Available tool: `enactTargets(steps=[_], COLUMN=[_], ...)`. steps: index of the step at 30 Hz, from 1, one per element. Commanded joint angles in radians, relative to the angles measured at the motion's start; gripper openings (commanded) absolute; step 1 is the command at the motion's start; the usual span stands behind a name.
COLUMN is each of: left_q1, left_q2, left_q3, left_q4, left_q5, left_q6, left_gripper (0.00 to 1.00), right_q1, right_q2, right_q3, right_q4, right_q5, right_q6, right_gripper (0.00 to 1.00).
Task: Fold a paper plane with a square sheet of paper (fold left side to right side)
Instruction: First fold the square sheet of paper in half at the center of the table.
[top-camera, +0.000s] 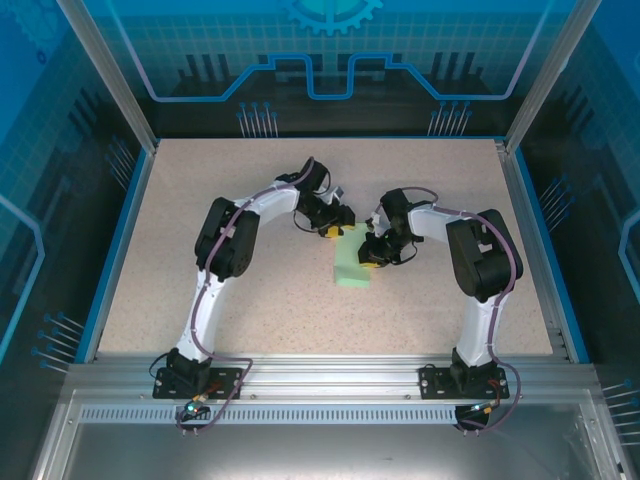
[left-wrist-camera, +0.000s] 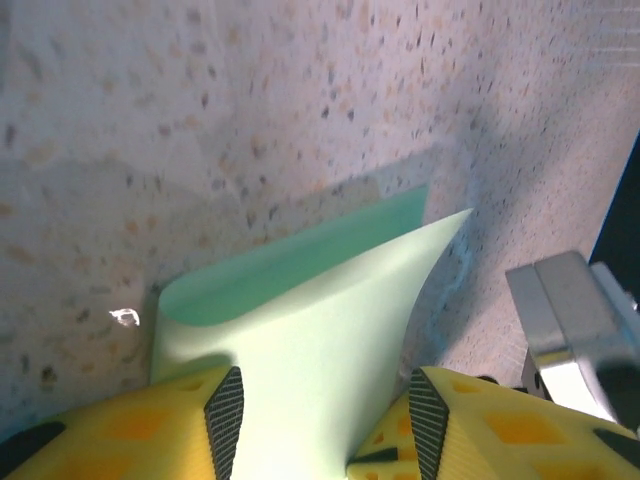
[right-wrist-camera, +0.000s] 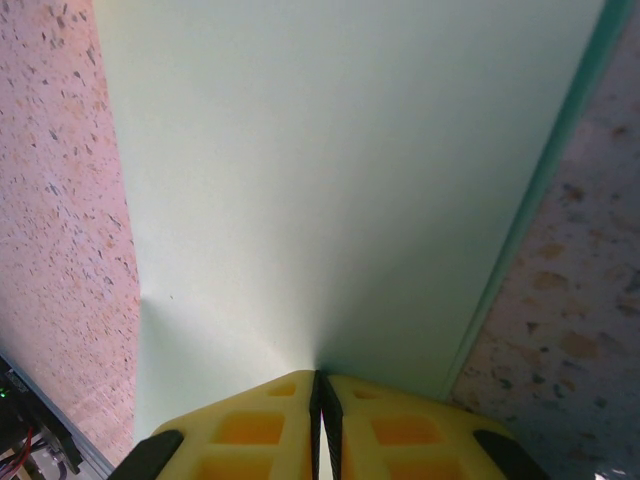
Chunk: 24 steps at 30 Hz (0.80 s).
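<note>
In the overhead view the sheet of paper (top-camera: 352, 268) lies near the middle of the table (top-camera: 200, 220). It shows as a pale green strip running from the centre toward the lower part of the frame. Both arms bend inward over it. The left gripper (top-camera: 333, 228) sits at the strip's upper end and the right gripper (top-camera: 373, 258) against its right edge, the two close together.

In the left wrist view the left gripper (left-wrist-camera: 325, 405) stands at the bottom of the frame with its jaws about half apart. The sheet of paper (left-wrist-camera: 320, 310) runs up between the yellow fingers (left-wrist-camera: 150, 430), and neither dark pad visibly presses it. The upper layer curls over from a rounded fold at left centre, lifted off the darker green layer beneath. Its free corner points to the upper right. Speckled table (left-wrist-camera: 250, 100) lies beyond, and a grey metal block (left-wrist-camera: 570, 320) sits at the right edge.

In the right wrist view the right gripper (right-wrist-camera: 318, 385), at bottom centre, is closed. Its fingers meet in a thin seam, pressing down on the sheet of paper (right-wrist-camera: 330, 180), which spreads up across the middle of the frame. A darker green edge runs along its right side. The table (right-wrist-camera: 60, 200) shows on both sides.
</note>
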Motion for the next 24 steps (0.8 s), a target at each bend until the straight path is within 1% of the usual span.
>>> enactTargets(steps=[1, 4, 10, 14, 16, 20, 24], left_q1=[0.052, 0.072, 0.089, 0.091, 0.09, 0.082, 0.035], left_q2=[0.075, 0.092, 0.127, 0.077, 0.009, -0.183, -0.332], left_q3=[0.078, 0.107, 0.206, 0.207, 0.143, -0.091, -0.332], left_q4=[0.02, 0.022, 0.003, -0.006, 0.019, 0.119, 0.227], left_q5=[-0.108, -0.112, -0.066, -0.068, -0.073, -0.067, -0.058], left_q6=[0.018, 0.008, 0.004, 0.022, 0.028, 0.02, -0.005], left_gripper=[0.53, 0.54, 0.54, 0.54, 0.55, 0.54, 0.54], right_q1=[0.011, 0.012, 0.01, 0.011, 0.012, 0.012, 0.012], right_q2=[0.049, 0.05, 0.041, 0.031, 0.029, 0.031, 0.032], right_q3=[-0.036, -0.037, -0.044, -0.049, -0.048, -0.047, -0.052], right_q4=[-0.099, -0.097, -0.084, -0.066, -0.059, -0.056, -0.05], right_q5=[0.146, 0.14, 0.128, 0.106, 0.098, 0.1, 0.1], right_q6=[-0.016, -0.016, -0.011, -0.002, 0.003, 0.004, 0.006], right_gripper=[0.14, 0.14, 0.14, 0.14, 0.14, 0.14, 0.14])
